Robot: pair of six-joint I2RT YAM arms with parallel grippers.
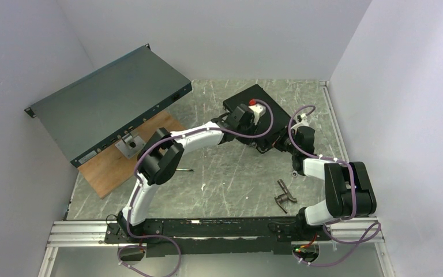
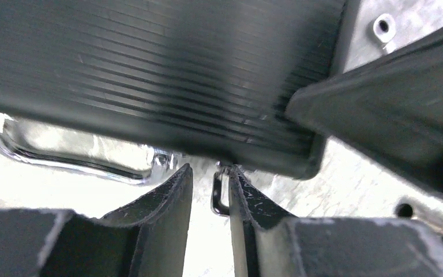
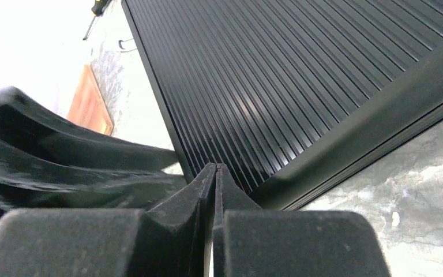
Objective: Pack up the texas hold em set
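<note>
Left gripper (image 2: 209, 173): jaws nearly together, narrow gap left. Thin metal clasp (image 2: 217, 199) sits in gap against one finger; firm grip on it cannot be confirmed.
Black briefcase (image 2: 150, 75): closed, ribbed face directly ahead of left tips, lower edge just beyond them.
Right gripper (image 3: 214, 168): clenched, pads pressed together, nothing between.
Same briefcase lies ahead and to right of right tips, corner rim just beside them.
Screwdriver (image 3: 97, 7) and wooden board (image 3: 90, 107): well apart, ahead-left of right gripper.
</note>
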